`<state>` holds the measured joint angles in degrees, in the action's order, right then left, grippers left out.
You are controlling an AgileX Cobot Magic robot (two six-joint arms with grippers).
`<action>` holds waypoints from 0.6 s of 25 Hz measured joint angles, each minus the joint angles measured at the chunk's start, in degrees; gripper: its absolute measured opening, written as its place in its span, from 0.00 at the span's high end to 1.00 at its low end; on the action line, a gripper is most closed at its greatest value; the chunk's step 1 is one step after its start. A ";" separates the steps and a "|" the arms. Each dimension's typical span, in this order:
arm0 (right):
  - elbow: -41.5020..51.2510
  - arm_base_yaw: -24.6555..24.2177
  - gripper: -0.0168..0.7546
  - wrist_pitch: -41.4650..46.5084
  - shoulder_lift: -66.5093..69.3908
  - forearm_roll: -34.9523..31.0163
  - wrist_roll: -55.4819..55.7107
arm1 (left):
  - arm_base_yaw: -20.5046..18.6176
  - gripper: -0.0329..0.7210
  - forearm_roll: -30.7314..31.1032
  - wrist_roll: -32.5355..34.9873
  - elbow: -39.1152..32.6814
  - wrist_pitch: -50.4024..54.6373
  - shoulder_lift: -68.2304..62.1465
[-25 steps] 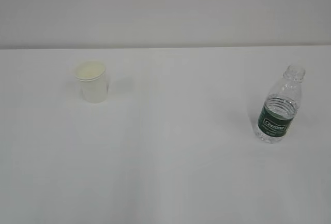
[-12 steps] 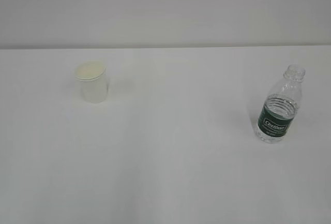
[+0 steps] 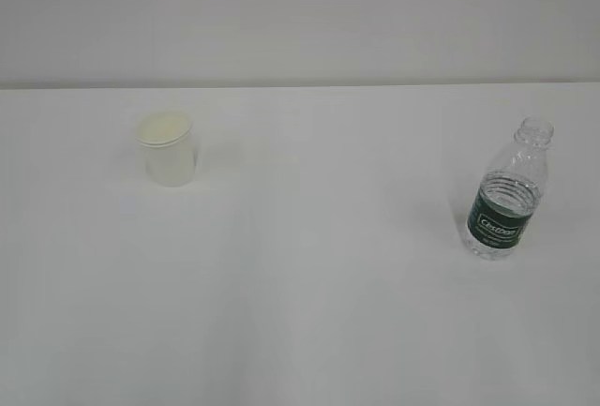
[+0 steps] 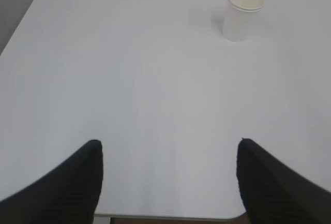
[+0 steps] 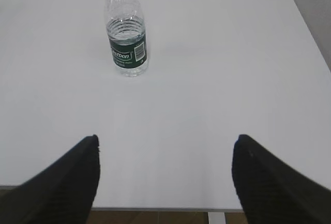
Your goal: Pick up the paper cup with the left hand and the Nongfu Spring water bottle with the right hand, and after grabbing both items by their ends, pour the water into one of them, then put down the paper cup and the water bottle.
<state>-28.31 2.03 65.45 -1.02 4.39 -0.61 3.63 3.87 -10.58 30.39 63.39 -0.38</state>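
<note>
- On the left half of the white table stands the paper cup, upright and alone: a small tapered cone of plain matte white paper with a rolled rim and a cream inside that looks empty from this angle.
- Well apart from it, over on the right half, the C'estbon water bottle also stands upright, clear ribbed plastic narrowing to a threaded, capless neck.
- A dark green label band with white lettering wraps its lower body; from the right wrist view a small barcode patch shows on the label too.
- Inside the bottle the water is clear and colourless, its surface sitting just above the label's top edge, among the ribs.
- Nearer the front edge, the left hand hovers with its two black, finely ridged fingers spread wide, gripping nothing; the cup sits far ahead of it, off toward the right of its view.
- Likewise the right hand has its dark, textured fingers set wide apart and empty, with the bottle well ahead and to the left of its gap.
- Neither gripper appears in the exterior view.
- Around everything, the tabletop is smooth, matte and even, with a rounded front corner visible below the left hand, and a pale plain wall rises behind its far edge.
</note>
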 joint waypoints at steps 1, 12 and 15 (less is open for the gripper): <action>0.00 0.00 0.21 0.00 0.00 0.00 0.00 | 0.00 0.19 0.00 0.00 0.00 0.00 0.00; 0.00 0.00 0.21 0.00 0.00 0.00 -0.38 | 0.00 0.25 0.00 0.00 0.00 0.00 0.00; -0.10 0.00 0.21 0.00 0.00 0.00 -0.61 | 0.00 0.25 0.00 0.00 0.00 0.00 -0.10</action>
<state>-28.41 2.03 65.45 -1.02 4.39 -1.22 3.63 3.87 -10.58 30.39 63.39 -0.49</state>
